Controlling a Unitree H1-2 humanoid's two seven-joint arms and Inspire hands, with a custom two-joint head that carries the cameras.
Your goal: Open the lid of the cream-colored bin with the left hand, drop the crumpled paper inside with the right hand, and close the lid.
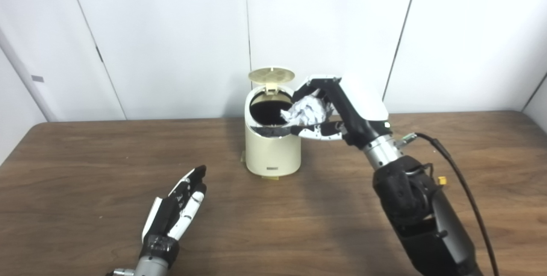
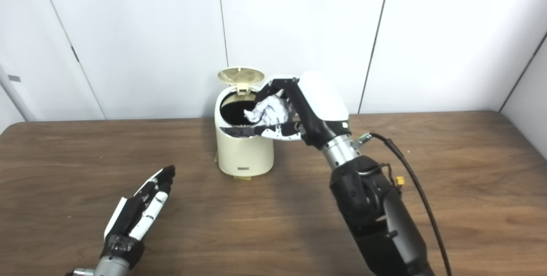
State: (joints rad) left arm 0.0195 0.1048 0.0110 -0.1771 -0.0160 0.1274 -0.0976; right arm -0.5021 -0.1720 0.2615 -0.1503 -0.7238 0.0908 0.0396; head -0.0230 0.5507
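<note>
1. Left eye view: nearest the camera, the left hand lies low over the bench toward its near-left corner, its fingers straight, close together and holding nothing.
2. Farther back, the right hand reaches in from the right, its fingers clamped on the crumpled paper, which hangs at the right rim of the cream-colored bin, partly over the dark mouth.
3. That bin stands mid-bench toward the far edge, and its lid is tipped up at the back, so the opening is clear.
4. My judgement is that the drop is the step in hand; to do it well, the paper should travel a little farther left until it sits wholly above the mouth, and only then should the hold loosen, or it may catch on the rim and roll off.
5. A small dark label sits low on the bin's front; its writing is too small to read.
6. Right eye view: the same layout appears, with the paper over the rim of the bin and the lid upright.
7. Again the left hand rests well apart from the bin, empty, so it must come back for the closing.
8. No other brand or writing is legible.
</note>
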